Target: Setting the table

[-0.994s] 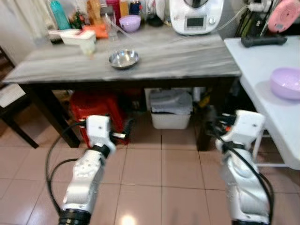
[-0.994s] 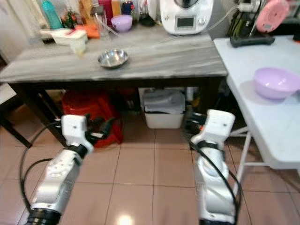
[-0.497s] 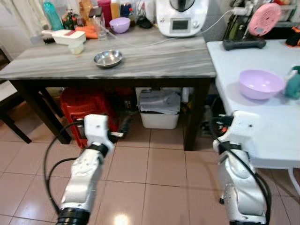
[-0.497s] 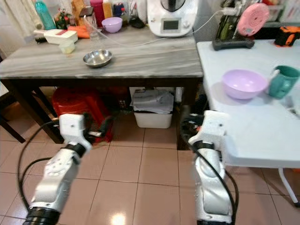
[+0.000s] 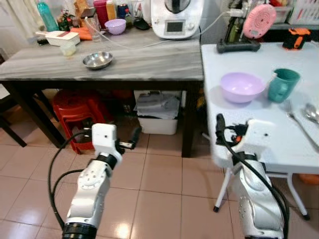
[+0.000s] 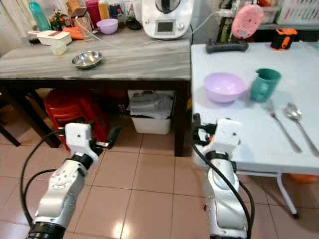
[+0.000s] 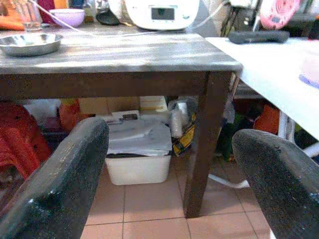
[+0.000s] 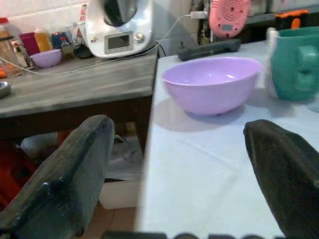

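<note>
A white table (image 5: 259, 117) stands on the right with a purple bowl (image 5: 242, 87), a teal mug (image 5: 282, 84), a fork (image 5: 298, 123) and a spoon (image 5: 311, 112) on it. My right gripper (image 5: 221, 130) hangs open at the table's near left corner, and its wrist view faces the purple bowl (image 8: 212, 83) and the mug (image 8: 295, 62). High over the floor tiles, my left gripper (image 5: 130, 141) is open and holds nothing. It points under the grey-topped table (image 7: 124, 52).
The grey-topped table (image 5: 149, 57) at the left carries a steel bowl (image 5: 97, 60), a small purple bowl (image 5: 115, 26), a white appliance (image 5: 174, 19) and bottles. Red stools (image 5: 75, 109) and a white bin (image 5: 158, 118) sit beneath it. A pink device (image 5: 259, 21) stands behind.
The camera has swung right, so the white table now shows more fully, with the mug, fork and spoon. Both arms keep the same pose before me.
</note>
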`<state>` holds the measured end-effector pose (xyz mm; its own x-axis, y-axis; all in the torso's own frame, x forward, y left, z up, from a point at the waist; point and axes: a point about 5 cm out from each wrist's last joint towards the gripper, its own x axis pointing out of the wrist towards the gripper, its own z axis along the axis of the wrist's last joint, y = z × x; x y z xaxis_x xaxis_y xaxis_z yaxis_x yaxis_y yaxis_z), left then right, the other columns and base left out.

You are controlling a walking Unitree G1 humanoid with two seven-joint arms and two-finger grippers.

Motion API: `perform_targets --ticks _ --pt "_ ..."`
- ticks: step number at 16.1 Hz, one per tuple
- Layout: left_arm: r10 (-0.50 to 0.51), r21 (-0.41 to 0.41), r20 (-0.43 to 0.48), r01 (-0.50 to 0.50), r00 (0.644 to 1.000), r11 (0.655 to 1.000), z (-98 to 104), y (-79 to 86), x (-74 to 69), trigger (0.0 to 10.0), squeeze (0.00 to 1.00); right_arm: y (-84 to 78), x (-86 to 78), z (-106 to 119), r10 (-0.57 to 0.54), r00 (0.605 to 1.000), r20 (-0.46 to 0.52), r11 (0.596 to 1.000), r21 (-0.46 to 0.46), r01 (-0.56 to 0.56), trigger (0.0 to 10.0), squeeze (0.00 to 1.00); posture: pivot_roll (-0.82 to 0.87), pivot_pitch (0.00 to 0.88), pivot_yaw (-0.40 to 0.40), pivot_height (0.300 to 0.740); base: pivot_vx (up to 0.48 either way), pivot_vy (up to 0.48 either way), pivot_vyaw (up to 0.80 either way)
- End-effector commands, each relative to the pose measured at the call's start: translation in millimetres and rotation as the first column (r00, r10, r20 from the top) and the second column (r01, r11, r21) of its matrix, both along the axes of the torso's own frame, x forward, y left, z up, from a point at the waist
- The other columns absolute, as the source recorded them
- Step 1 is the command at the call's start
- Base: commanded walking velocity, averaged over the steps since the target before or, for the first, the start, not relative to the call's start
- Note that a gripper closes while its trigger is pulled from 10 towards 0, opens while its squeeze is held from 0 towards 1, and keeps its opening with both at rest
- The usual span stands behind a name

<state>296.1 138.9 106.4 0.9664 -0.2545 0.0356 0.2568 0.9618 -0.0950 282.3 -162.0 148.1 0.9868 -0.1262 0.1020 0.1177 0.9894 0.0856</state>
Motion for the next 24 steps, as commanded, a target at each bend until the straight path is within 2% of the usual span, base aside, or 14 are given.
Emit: perform_targets --ticks 1,4,7,13,19,24 --pt "-0.031 -0.024 0.019 0.031 0.999 0.999 3.8 -3.3 -1.0 10.0 0.00 -3.9 -1.0 1.3 -0.015 1.000 0.006 1.000 -0.019 0.015 10.0 0.00 -0.14 0.062 0.095 0.740 0.000 0.000 0.00" --pt "-0.063 -0.035 0.027 0.063 0.998 0.997 4.7 -2.4 -3.1 10.0 0.00 -1.9 -0.4 1.2 -0.005 1.000 0.007 0.999 -0.040 0.005 10.0 0.00 -0.14 0.061 0.092 0.740 0.000 0.000 0.45" --pt "-0.101 -0.052 0.039 0.103 0.994 0.993 6.9 -8.6 -4.7 10.0 0.00 -2.2 -0.3 1.3 -0.005 1.000 0.010 0.999 -0.040 0.006 10.0 0.00 -0.14 0.061 0.092 0.740 0.000 0.000 0.70" --pt "-0.142 -0.065 0.054 0.145 0.988 0.987 10.5 -11.6 -4.4 10.0 0.00 -1.8 1.2 -0.3 -0.016 1.000 0.000 1.000 -0.021 0.016 10.0 0.00 -0.13 0.060 0.096 0.740 0.087 0.000 0.00" --pt "-0.162 -0.071 0.058 0.166 0.985 0.984 10.8 -14.9 -5.2 10.0 0.00 -2.6 2.4 0.8 -0.013 1.000 0.004 1.000 -0.026 0.013 10.0 0.00 -0.14 0.058 0.095 0.740 0.317 0.000 -0.74" --pt "-0.170 -0.069 0.061 0.174 0.984 0.982 11.6 -15.7 -5.0 10.0 0.00 -1.5 3.5 1.7 -0.008 1.000 0.009 0.999 -0.034 0.008 10.0 0.00 -0.14 0.058 0.095 0.740 0.360 0.000 -0.09"
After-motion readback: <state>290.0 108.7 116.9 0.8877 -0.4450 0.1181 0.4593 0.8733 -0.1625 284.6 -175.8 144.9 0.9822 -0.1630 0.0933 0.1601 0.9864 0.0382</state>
